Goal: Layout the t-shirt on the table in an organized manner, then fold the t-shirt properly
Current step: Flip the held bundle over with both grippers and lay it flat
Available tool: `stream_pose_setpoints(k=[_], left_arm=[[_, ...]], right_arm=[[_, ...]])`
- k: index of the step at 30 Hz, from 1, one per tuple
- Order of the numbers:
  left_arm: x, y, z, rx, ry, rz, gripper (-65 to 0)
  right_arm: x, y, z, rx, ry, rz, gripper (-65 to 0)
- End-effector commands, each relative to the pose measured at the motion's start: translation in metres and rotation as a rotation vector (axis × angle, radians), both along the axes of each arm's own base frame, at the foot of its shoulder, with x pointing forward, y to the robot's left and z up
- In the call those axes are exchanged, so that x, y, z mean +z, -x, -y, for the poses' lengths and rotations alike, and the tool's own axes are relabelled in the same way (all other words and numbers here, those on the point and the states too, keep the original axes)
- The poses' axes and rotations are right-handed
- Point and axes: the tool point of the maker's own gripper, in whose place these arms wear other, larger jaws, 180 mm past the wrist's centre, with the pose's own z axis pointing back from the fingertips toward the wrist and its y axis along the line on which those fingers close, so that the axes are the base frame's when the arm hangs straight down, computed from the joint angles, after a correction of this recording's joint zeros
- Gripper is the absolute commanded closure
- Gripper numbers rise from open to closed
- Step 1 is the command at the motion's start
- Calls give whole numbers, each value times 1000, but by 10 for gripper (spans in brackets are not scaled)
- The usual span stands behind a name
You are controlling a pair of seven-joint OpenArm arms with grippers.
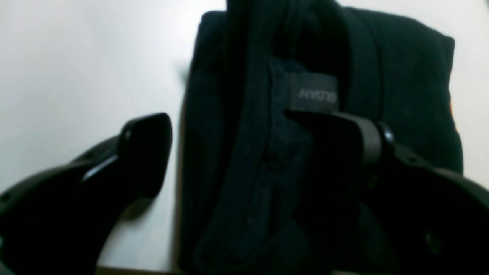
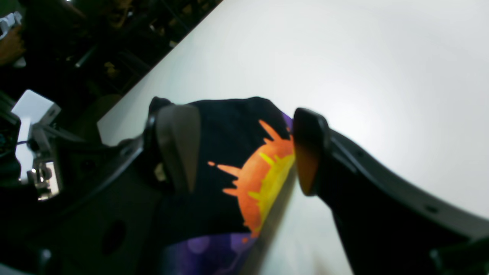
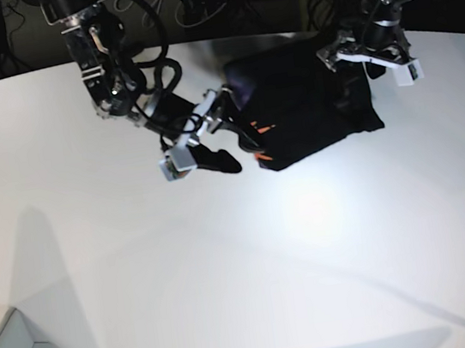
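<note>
Lying folded into a compact dark bundle at the far middle of the white tabletop [image 3: 141, 265], the black t-shirt [image 3: 305, 107] is flanked by both arms.

Item, left claw [image 1: 229, 126]: spread wide and released, nothing held; one finger is seen over bare tabletop, the other over the collar fold just below the neck tag [image 1: 314, 93].

Item, right claw [image 2: 244, 149]: parted and empty, with the printed edge of the bundle showing between its fingers; contact with the cloth cannot be told from the blur. The orange-and-purple print [image 2: 256, 179] faces this side.

Risks judged from this layout:
- Snagging. The left claw's finger is placed over loose collar layers; were it lifted or drawn sideways carelessly, a layer could be caught and the stack pulled open.
- Dragging. The bundle's edge stands between the right claw's fingers; a sideways withdrawal could be expected to sweep that edge and skew the fold.
- Unfolding. The upper layers look bulky and unpressed, so some springing back is considered possible.
</note>
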Motion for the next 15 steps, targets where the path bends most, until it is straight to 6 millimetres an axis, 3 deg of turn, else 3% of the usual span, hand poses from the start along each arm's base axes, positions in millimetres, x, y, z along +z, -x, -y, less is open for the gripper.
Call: stream_pose_setpoints(k=[1,5,7,9,14,15], left_arm=[[-4,5,-2,2,1,-18,-599],[-16,2,1,1,23,-40,-597],[-23,4,2,3,32,-57,-567],[-28,1,3,7,41,-64,-456],[-47,-13,1,15,58,-97,-45],[-50,-17,-3,14,53,-104,0]], right_arm=[[18,-6,-2,-4,-47,48,-392],[18,-6,-1,-6,-47,48,-392],[19,-6,-1,-6,-48,49,-392],[18,-7,1,-10,-46,49,-392],[15,-7,10,-8,-19,54,-392],[14,-8,13,-13,-12,54,-392]])
